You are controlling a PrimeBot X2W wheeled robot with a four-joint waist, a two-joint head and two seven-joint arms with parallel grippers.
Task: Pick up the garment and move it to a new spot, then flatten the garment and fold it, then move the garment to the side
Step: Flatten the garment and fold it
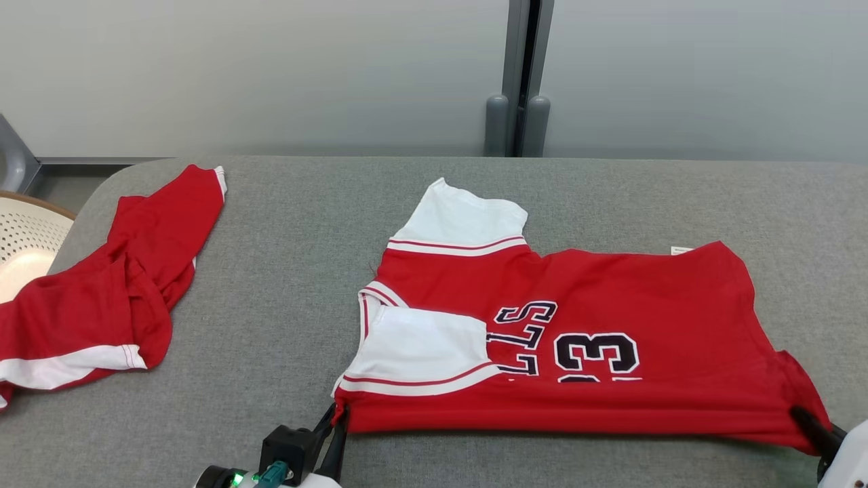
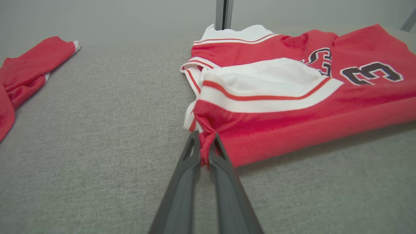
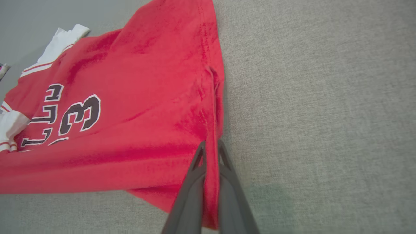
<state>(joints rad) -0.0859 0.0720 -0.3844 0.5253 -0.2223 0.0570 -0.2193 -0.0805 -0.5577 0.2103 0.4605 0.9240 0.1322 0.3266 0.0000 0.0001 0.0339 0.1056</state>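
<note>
The garment (image 1: 610,298) is a red jersey with white sleeves and dark lettering, spread across the middle and right of the grey table (image 1: 285,271), its near part folded over. My left gripper (image 1: 337,415) is shut on the garment's near left corner; in the left wrist view its fingers (image 2: 195,152) pinch a bunch of red cloth of the garment (image 2: 292,107). My right gripper (image 1: 803,417) is shut on the near right corner, and the right wrist view shows red fabric of the garment (image 3: 130,97) clamped between the fingers (image 3: 198,162).
A second red garment with white trim (image 1: 108,285) lies crumpled at the table's left edge. A pale perforated basket (image 1: 24,237) stands off the table to the left. A grey wall with a vertical post (image 1: 519,74) runs behind the table.
</note>
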